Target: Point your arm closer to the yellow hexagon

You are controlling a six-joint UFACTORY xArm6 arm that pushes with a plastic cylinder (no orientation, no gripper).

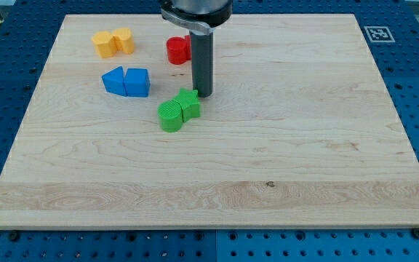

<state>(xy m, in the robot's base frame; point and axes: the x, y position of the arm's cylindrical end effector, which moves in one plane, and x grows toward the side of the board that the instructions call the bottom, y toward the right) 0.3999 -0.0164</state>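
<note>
Two yellow blocks lie side by side near the view's top left: the left one point(104, 44) looks like the hexagon, the right one point(124, 40) is rounder. My tip point(203, 95) touches the board at the upper right edge of a green star-like block point(188, 103). A green round block point(171, 116) sits against that star's lower left. The tip is well to the right of and below the yellow blocks.
Two blue blocks point(113, 81) point(137, 82) sit together left of the tip. A red block point(177, 50) lies just above and left of the rod, partly hidden by it. The wooden board point(304, 160) rests on a blue perforated table.
</note>
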